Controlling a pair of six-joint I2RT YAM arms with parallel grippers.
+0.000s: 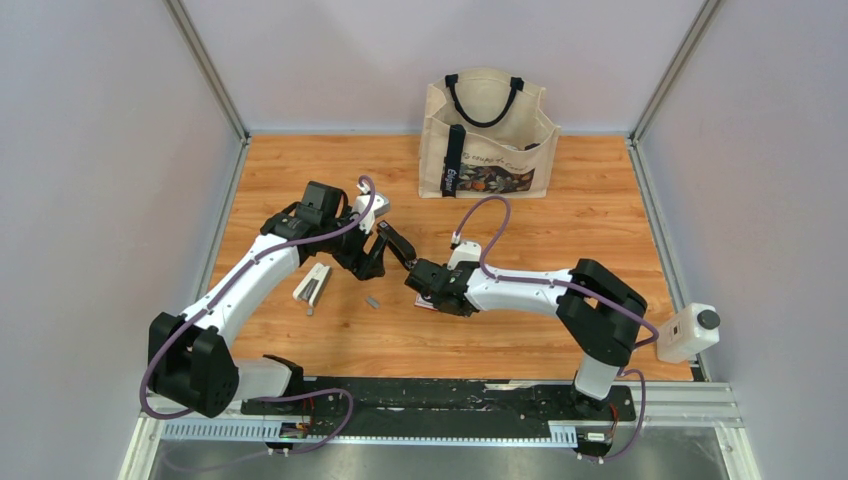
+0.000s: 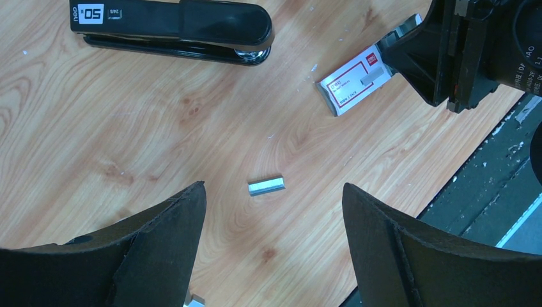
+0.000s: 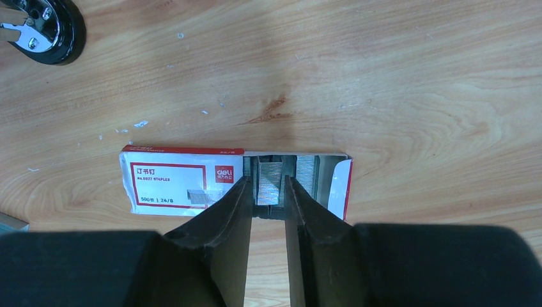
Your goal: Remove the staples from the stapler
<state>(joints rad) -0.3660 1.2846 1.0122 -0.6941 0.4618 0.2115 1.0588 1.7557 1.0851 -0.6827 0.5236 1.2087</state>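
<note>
Outside, loose staples (image 2: 266,185); inside box (image 3: 182,185), strips (image 3: 268,182)

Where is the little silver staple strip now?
In the top view, the staples lie loose on the table, between the white stapler and the staple box.

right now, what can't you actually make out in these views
Left wrist view: the black stapler is shut, so its own top hides whether it is loaded.
Top view: the white stapler is too small to see its channel.
Right wrist view: the right gripper fingers cover where they meet the staple strip in the staple box; grip unclear.
Top view: the tote bag walls hide its contents.
</note>
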